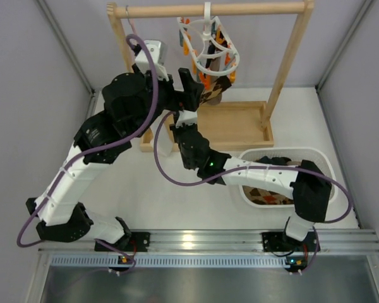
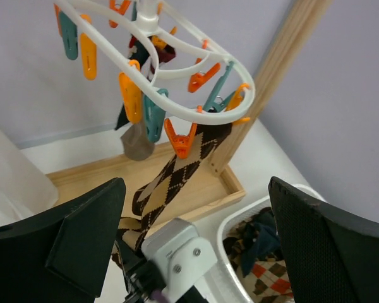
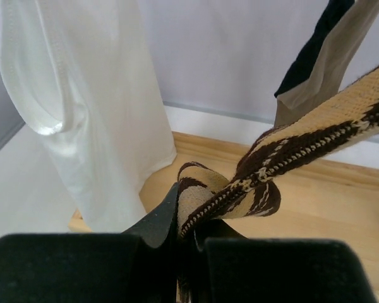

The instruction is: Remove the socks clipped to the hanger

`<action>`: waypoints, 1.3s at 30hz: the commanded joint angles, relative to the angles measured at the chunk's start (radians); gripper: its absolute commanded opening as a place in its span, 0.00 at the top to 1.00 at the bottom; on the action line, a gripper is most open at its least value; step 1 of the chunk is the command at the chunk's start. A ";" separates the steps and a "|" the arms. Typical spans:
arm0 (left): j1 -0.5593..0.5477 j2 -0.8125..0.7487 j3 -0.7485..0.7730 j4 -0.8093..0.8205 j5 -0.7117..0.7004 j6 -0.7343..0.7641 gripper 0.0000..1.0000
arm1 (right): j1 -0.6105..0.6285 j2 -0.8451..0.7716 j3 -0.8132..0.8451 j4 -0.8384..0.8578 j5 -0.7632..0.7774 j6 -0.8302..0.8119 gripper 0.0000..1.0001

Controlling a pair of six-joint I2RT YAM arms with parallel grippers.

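Table (image 1: 145,196) looked down on from high above its near edge by the top view, hanger (image 1: 208,39) seen close and from slightly below by the left wrist view, diamond-patterned sock (image 3: 290,151) met at closest range by the right wrist view, faced low across the wooden tray (image 3: 341,214), sock and tray shared by all three views

Hanger (image 2: 211,115): smooth, glossy white plastic; its clothespins (image 2: 131,95) are orange and teal plastic with a like sheen. Diamond-patterned sock (image 3: 316,136): matt knitted cloth, the stitches plain in the right wrist view. White cloth (image 3: 95,95): thin, smooth fabric with a stitched hem. Tray (image 2: 230,186) and rack post (image 2: 278,69): pale wood, matt, grain visible. Fingers (image 2: 322,246) of the left gripper (image 2: 196,183): matt black, finely stippled. Basket (image 1: 284,150): white plastic. Base rail (image 1: 202,240): brushed metal, reflective.
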 commanded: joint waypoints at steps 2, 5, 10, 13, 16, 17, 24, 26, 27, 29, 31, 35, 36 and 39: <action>-0.033 0.039 0.035 -0.005 -0.226 0.080 0.02 | 0.050 0.087 0.115 -0.022 0.083 -0.188 1.00; -0.056 0.054 0.054 -0.005 -0.287 0.112 0.02 | 0.076 0.151 0.167 -0.022 0.095 -0.257 1.00; -0.084 0.073 0.072 -0.005 -0.327 0.140 0.02 | 0.099 0.225 0.230 -0.010 0.105 -0.322 1.00; -0.089 0.083 0.075 -0.005 -0.296 0.155 0.02 | 0.107 0.240 0.245 -0.005 0.103 -0.332 1.00; -0.090 0.096 0.075 -0.005 -0.278 0.161 0.02 | 0.109 0.242 0.247 -0.003 0.105 -0.339 1.00; -0.089 0.099 0.075 -0.003 -0.278 0.163 0.02 | 0.110 0.242 0.247 0.001 0.105 -0.343 1.00; -0.115 0.161 0.118 -0.005 -0.461 0.186 0.02 | 0.125 0.265 0.271 0.047 0.134 -0.435 1.00; -0.121 0.188 0.155 -0.005 -0.559 0.215 0.02 | 0.138 0.271 0.273 0.072 0.140 -0.482 1.00; -0.125 0.221 0.167 -0.005 -0.584 0.238 0.02 | 0.141 0.276 0.274 0.092 0.138 -0.493 1.00; -0.125 0.257 0.209 -0.005 -0.633 0.259 0.02 | 0.153 0.280 0.276 0.107 0.134 -0.519 1.00; -0.125 0.304 0.235 -0.005 -0.678 0.276 0.02 | 0.158 0.288 0.284 0.118 0.134 -0.541 1.00; -0.124 0.369 0.319 -0.002 -0.753 0.342 0.02 | 0.164 0.292 0.287 0.119 0.123 -0.552 1.00; -0.121 0.382 0.330 -0.002 -0.764 0.353 0.02 | 0.164 0.286 0.278 0.121 0.123 -0.550 1.00; -0.086 0.415 0.338 -0.003 -0.768 0.358 0.03 | 0.164 0.274 0.259 0.124 0.112 -0.543 1.00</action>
